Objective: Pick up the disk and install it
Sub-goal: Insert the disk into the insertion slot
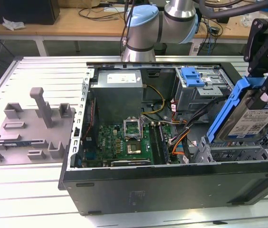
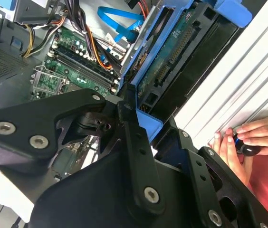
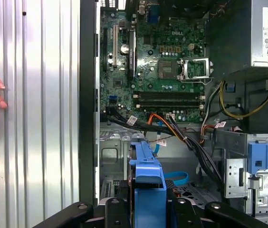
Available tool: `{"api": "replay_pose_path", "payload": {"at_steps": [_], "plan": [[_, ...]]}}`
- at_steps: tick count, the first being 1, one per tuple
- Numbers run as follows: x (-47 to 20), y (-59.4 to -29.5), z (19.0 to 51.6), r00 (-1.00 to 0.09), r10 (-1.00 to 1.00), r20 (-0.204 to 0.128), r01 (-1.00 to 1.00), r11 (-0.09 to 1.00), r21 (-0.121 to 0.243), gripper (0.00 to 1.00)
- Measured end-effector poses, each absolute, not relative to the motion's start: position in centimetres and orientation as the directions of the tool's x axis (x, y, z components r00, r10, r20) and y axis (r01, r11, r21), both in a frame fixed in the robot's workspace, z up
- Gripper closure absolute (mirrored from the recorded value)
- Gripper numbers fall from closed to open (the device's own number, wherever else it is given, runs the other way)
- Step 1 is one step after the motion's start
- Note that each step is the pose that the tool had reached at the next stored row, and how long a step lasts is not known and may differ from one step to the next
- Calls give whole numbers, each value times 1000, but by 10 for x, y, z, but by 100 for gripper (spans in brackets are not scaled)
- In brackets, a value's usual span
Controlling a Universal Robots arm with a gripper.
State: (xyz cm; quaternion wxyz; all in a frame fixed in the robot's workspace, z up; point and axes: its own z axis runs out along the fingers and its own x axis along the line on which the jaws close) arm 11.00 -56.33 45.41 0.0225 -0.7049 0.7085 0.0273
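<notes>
Nearest the lens in both wrist views: matte black, bolted links of the end effector (image 3: pixel 148 211), closed narrow on the blue plastic frame of the disk (image 3: pixel 148 166). No gap left between the two: disk already in the grip, directly ahead of the fingertips, raised clear of the case floor.

In the exterior view, disk (image 1: pixel 250 121) held tilted at the exterior view's right end of the open computer case (image 1: pixel 172 183). Long axis sloping from high by the end effector (image 1: pixel 267 92) down toward the grey sheet-metal drive cage (image 1: pixel 238 153) just beneath. Contact between lower edge and cage not clear.

Flat, rectangular, silver metal body, white-and-blue label facing up and outward. Greenish board face with a connector row in the second wrist view.

Elsewhere in the case: green motherboard (image 1: pixel 124 140), bundled cables (image 1: pixel 181 135), a bare blue bracket (image 1: pixel 193 76) in an upper bay. On the ribbed metal surface (image 1: pixel 29 194), well apart, a grey plastic fixture (image 1: pixel 29 126) with upright posts. A person's hand (image 2: pixel 248 137) resting on the surface beside the case.
</notes>
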Motion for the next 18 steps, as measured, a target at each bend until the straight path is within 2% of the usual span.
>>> {"api": "replay_pose_path", "payload": {"at_steps": [17,18], "plan": [[110,-562,443,-5,-998,-69,-1000,5,7,63],[110,-562,432,-5,-998,-69,-1000,5,7,63]]}}
